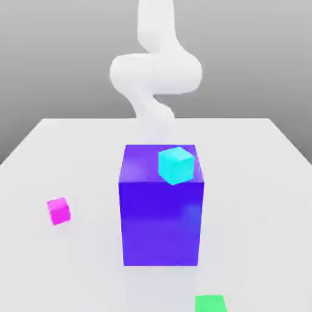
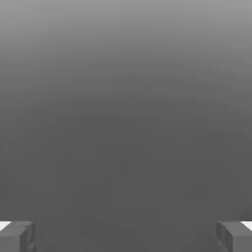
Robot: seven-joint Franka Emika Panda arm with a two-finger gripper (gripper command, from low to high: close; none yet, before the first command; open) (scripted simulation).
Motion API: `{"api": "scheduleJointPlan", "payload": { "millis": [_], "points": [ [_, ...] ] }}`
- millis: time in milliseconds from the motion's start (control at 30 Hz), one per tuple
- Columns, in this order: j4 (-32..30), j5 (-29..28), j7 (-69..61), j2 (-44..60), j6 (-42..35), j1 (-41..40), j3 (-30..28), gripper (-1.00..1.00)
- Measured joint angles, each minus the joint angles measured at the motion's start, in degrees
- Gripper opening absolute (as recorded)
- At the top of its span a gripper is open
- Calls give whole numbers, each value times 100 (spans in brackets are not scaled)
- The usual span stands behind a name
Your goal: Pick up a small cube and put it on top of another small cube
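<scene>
- Arm [image 1: 156, 73]: white, positioned at the far side of the counter [image 1: 79, 146], beyond the block; its lower part blends into the pale background.
- Hand [image 2: 126, 237]: set wide, with its two fingers [image 2: 229, 237] standing well apart.
- Magenta cube [image 1: 59, 211]: small, plain-faced, located on the counter toward the exterior view's left. It stands apart from the block and is turned at an angle to it.
- Green cube [image 1: 210, 303]: located at the near side, toward the exterior view's right of center. I see its top face; its lower part is cut off by the frame.
- Block [image 1: 161, 222]: large, blue-violet, upright, located near the middle of the counter, between the magenta cube and the arm's far position.
- Cyan cube [image 1: 176, 166]: small, angled, seen against the block's top and near edge, toward the exterior view's right. I cannot tell whether it touches the block.
</scene>
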Motion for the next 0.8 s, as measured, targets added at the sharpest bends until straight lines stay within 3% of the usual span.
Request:
{"api": "scheduleJointPlan", "payload": {
  "millis": [333, 800],
  "points": [
    [-974, -674, 720, 1240, 899, -1171, -180, 0],
    [-2314, -1131, 1349, 2912, 2159, -2560, -1010, 0]
  ]
}}
